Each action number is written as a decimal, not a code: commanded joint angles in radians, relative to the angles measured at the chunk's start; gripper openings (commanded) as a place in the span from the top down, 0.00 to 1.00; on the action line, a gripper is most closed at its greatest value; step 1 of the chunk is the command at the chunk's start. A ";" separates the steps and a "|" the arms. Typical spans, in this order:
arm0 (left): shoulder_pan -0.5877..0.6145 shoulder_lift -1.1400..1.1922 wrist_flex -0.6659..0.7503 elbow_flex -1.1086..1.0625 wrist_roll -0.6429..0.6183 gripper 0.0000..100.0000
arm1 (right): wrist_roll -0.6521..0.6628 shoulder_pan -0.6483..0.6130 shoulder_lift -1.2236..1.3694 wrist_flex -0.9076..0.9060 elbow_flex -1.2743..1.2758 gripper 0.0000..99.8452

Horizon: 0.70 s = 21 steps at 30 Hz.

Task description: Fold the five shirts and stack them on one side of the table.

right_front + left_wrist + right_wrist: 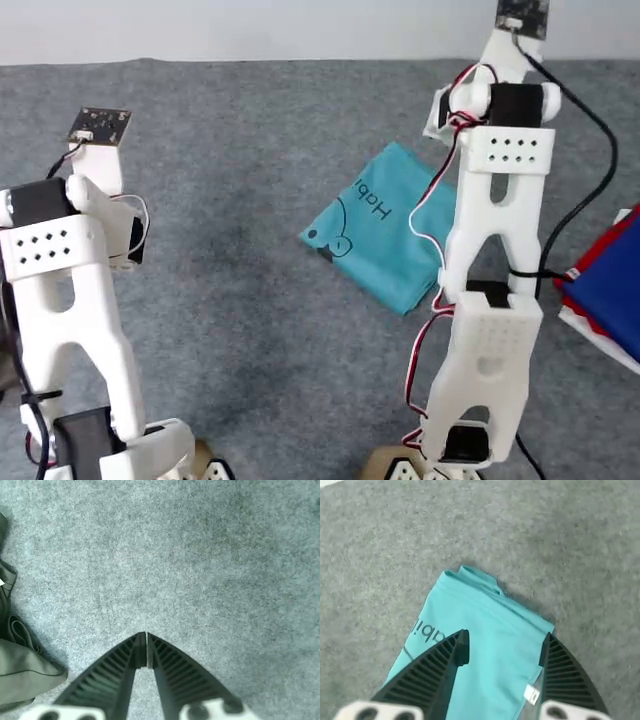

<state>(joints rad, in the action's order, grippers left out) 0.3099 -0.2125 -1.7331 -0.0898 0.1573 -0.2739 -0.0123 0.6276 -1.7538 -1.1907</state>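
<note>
Your teal shirt [385, 235] lies folded right of centre on the mat [230, 230], with open mat to its left. Your right claw [506, 636] hangs over it, jaws spread. A blue pile [608, 290] sits at the right edge. Your left claw [146, 639] is closed and empty, near a dark garment [17, 667].

teal shirt [385, 238] on grey table [230, 170]

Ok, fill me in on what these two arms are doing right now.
The right gripper hangs open over a folded teal shirt lying on the grey table, gripping nothing. The left gripper is shut and empty above bare table, with a dark green garment crumpled beside it. A pile of blue, red and white cloth lies at the table's edge on the right arm's side.
</note>
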 commanded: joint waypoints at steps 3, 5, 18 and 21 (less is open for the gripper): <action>-0.005 -0.071 -0.020 0.010 0.008 0.99 | -0.143 -0.041 -0.165 -0.041 0.250 0.65; -0.005 -0.080 -0.020 0.010 0.008 0.99 | -0.206 -0.054 -0.160 -0.041 0.308 0.62; -0.005 -0.084 -0.021 0.010 0.008 0.99 | -0.334 -0.102 0.160 0.084 0.341 0.62; -0.005 -0.084 -0.021 0.010 0.008 0.99 | -0.334 -0.111 0.216 0.128 0.341 0.62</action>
<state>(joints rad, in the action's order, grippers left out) 0.3099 -0.2555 -1.7331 -0.0898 0.1573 -0.5992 -0.1120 0.8332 -1.6663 -0.8408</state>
